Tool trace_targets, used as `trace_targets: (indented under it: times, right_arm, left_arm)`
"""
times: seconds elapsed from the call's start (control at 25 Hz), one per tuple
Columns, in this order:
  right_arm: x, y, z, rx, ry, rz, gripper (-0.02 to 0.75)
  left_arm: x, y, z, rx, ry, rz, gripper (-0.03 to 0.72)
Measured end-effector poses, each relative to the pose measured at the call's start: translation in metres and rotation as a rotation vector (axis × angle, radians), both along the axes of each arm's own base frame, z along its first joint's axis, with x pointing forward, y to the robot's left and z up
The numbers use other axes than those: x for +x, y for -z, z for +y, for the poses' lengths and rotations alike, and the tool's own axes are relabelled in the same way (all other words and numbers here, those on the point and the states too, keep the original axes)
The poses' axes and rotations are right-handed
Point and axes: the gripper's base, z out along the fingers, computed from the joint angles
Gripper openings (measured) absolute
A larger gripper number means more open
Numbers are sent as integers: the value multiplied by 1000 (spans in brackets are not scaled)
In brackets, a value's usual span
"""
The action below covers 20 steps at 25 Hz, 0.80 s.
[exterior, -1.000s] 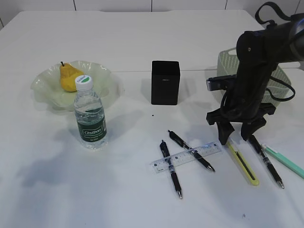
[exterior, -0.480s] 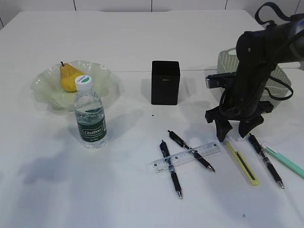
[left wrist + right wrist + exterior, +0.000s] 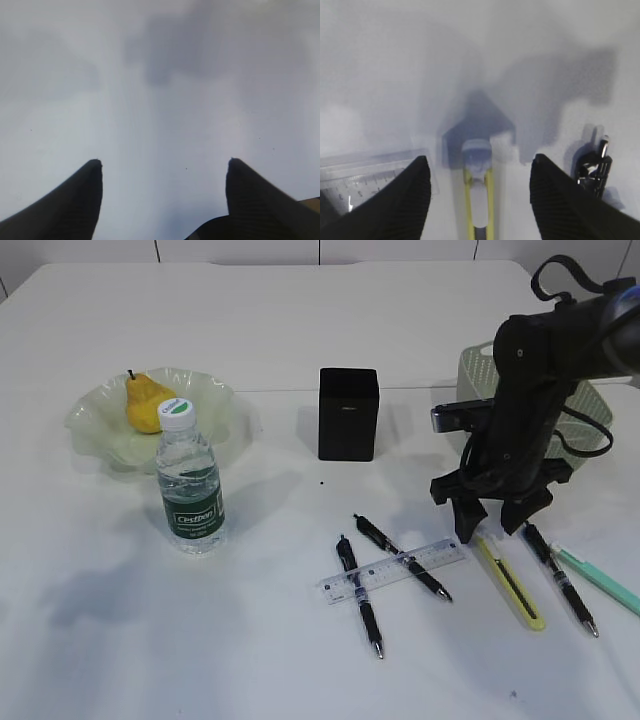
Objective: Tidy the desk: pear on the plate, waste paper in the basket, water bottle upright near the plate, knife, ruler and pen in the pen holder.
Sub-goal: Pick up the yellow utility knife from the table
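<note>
My right pincer point(image 3: 492, 521) has crept left — now I see it spread over the knife point(image 3: 479, 200), touching nothing.

Staged robot-lab tabletop: plain white desk point(image 3: 300, 320) fills the frame, seamed white panels along the upper edge, black robot arm point(image 3: 535, 390) at right.

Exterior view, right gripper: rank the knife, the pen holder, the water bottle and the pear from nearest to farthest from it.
From the right gripper:
1. Knife, just below its open fingers.
2. Pen holder, left, mid-table.
3. Water bottle, farther left, upright.
4. Pear, far left, on the plate.
</note>
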Motion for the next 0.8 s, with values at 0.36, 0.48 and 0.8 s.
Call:
trace_targets:
  times: [0.36,0.48,0.8]
  right_arm:
    - [0,5,0,-3,-1,9,457]
    - [0,6,0,-4,-1,13,416]
    - [0,6,0,-4,-1,13,333]
  left_arm:
    - [0,0,0,0,0,-1,542]
    - [0,0,0,0,0,-2,539]
    - [0,0,0,0,-1,-4,537]
